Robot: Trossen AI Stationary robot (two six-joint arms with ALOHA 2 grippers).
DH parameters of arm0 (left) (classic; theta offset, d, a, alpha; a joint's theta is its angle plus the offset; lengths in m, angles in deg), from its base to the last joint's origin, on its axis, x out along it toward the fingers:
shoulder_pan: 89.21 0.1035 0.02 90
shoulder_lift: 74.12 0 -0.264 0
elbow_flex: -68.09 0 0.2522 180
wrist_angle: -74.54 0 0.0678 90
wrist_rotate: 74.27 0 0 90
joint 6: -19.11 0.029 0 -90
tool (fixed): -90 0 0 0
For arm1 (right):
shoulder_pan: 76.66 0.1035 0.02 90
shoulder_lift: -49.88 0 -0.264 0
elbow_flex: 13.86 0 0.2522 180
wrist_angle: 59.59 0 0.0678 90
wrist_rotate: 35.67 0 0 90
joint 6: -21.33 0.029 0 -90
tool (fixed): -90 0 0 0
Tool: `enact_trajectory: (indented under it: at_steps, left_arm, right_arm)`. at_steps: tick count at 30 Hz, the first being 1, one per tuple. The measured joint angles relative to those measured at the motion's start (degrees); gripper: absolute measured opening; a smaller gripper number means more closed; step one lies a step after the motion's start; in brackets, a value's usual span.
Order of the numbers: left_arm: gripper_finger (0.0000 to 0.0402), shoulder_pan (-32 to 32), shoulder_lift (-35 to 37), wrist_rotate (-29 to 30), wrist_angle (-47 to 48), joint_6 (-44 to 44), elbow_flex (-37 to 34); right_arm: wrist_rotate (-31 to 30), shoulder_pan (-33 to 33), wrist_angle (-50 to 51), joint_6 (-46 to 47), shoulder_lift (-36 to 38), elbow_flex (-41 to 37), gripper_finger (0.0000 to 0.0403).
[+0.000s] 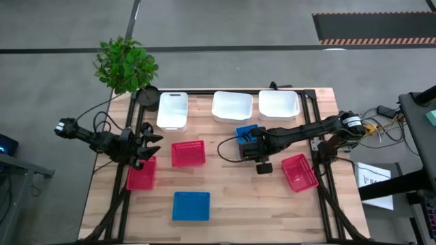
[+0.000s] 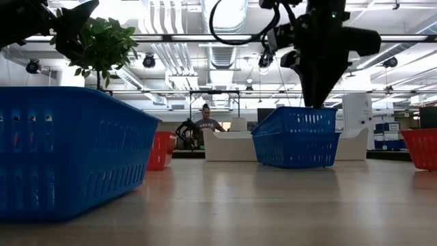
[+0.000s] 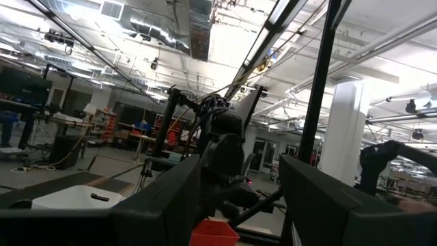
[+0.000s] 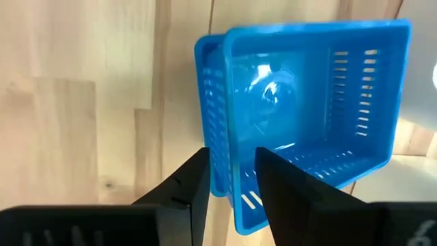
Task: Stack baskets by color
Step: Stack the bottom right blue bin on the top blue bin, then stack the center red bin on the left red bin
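Observation:
Two blue baskets point(image 1: 245, 136) sit nested and askew on the table right of centre, the upper one point(image 4: 321, 102) skewed in the lower one. My right gripper point(image 4: 232, 181) points down over them, open, one finger inside and one outside the near wall. A third blue basket point(image 1: 191, 205) lies near the front edge. Red baskets lie at the centre point(image 1: 188, 153), the left point(image 1: 141, 175) and the right point(image 1: 300, 171). Three white baskets point(image 1: 232, 105) line the far edge. My left gripper point(image 1: 146, 146) waits open at the left, above the left red basket. My right gripper comes from above, pointing down, its fingers point(image 4: 188, 188) on either side of the blue baskets' near wall point(image 4: 220, 137). A gap shows between finger and wall. Whether either finger touches the wall, I cannot tell. The baskets rest on the table.
A dark round pot point(image 1: 147, 95) and a leafy plant point(image 1: 126, 64) stand at the far left corner. Bare wood lies between the front blue basket and the right red basket. A person point(image 2: 205, 123) is in the room behind the table.

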Motion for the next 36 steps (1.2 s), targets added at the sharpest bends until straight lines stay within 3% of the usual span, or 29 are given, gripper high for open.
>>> enact_trajectory:
  at_steps: [5, 12, 20, 28, 32, 36]
  left_arm:
    - [0.0184, 0.0, 0.0, 0.0, 0.0, 0.0, 0.0]
    - [0.0184, 0.0, 0.0, 0.0, 0.0, 0.0, 0.0]
    - [0.0184, 0.0, 0.0, 0.0, 0.0, 0.0, 0.0]
    - [0.0184, 0.0, 0.0, 0.0, 0.0, 0.0, 0.0]
    - [0.0184, 0.0, 0.0, 0.0, 0.0, -0.1, 0.0]
    - [0.0184, 0.0, -0.3, 0.0, 0.0, -0.1, 0.0]
  right_arm:
    - [0.3, 0.0, 0.0, 0.1, 0.4, 1.4, 0.0090]
    - [-0.2, 0.0, -1.2, -0.3, 0.2, -0.3, 0.0015]
    - [-0.3, 0.0, -4.6, 0.7, 0.3, -2.4, 0.0011]
    - [-1.4, 2.8, -6.1, 6.6, 5.3, -3.2, 0.0011]
    - [-5.6, 8.2, -16.6, 9.9, 10.2, -9.2, 0.0011]
    - [-9.5, 13.4, -35.7, 9.9, 15.4, -19.2, 0.0011]
